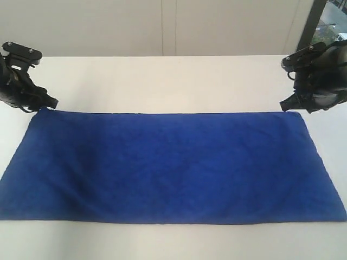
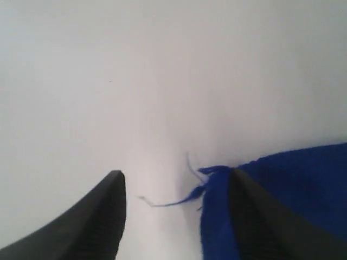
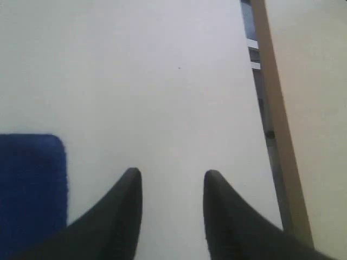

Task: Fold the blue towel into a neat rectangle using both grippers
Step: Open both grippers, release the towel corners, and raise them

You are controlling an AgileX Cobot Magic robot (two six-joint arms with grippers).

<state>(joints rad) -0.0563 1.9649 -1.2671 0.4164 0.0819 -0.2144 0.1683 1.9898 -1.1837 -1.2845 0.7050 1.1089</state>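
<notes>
Towel (image 1: 173,168) lies flat on the counter (image 1: 162,81) as one long, fairly tidy rectangle with some soft ripples. I cannot tell whether it is already doubled.

Left fingers (image 2: 97,216): spread wide and gripping nothing. One sits at the towel's far corner, where a loose thread (image 2: 173,201) trails out.

Right fingers (image 3: 119,216): partly apart, empty, over bare counter just beside the other far corner.

Judgement: at best an early stage. The long shape likely still needs folding shorter, and no corner is held.

The black left claw (image 2: 174,174) stands open above the white matte worktop (image 2: 162,76). One finger overlaps the frayed corner of the deep-blue fuzzy towel (image 2: 303,173); loose threads (image 2: 173,203) trail between the fingers.
</notes>
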